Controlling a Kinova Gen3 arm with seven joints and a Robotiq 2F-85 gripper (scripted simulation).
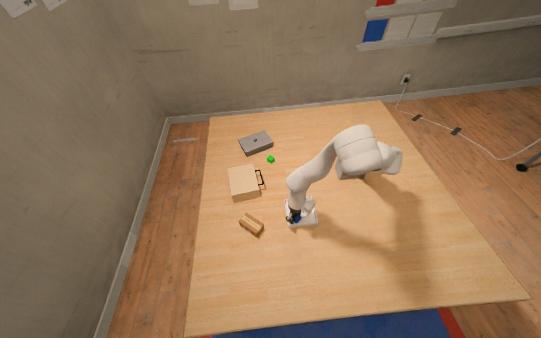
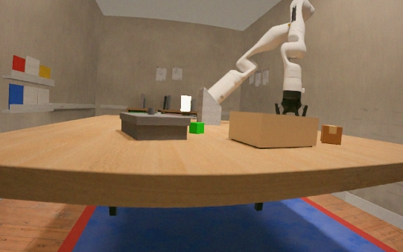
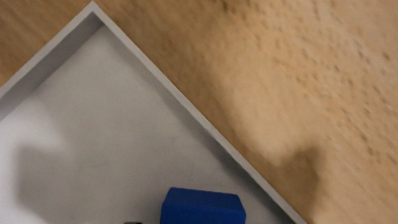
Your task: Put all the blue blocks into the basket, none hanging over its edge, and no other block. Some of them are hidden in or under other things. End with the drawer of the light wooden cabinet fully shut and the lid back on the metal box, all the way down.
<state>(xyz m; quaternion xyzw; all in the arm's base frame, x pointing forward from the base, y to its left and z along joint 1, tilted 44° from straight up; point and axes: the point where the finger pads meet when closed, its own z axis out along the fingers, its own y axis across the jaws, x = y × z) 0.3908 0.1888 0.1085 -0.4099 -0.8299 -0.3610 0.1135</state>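
Observation:
My gripper (image 1: 292, 220) (image 2: 290, 111) points down over the white-grey basket (image 1: 308, 223) (image 3: 175, 92), its fingers apart and open. A blue block (image 1: 297, 219) (image 3: 202, 207) is inside the basket walls, by the fingers, near one side wall; its lower part is cut off in the wrist view. The light wooden cabinet (image 1: 243, 181) (image 2: 275, 130) stands with its drawer looking shut, black handle (image 1: 260, 178) facing the arm. The grey metal box (image 1: 256, 142) (image 2: 154, 128) has its lid on, looking flat. Contents of both are hidden.
A green block (image 1: 270, 159) (image 2: 197, 127) lies on the table between the metal box and the cabinet. A small brown cardboard box (image 1: 251, 225) (image 2: 331, 135) stands beyond the cabinet, beside the basket. The arm's base is behind the basket.

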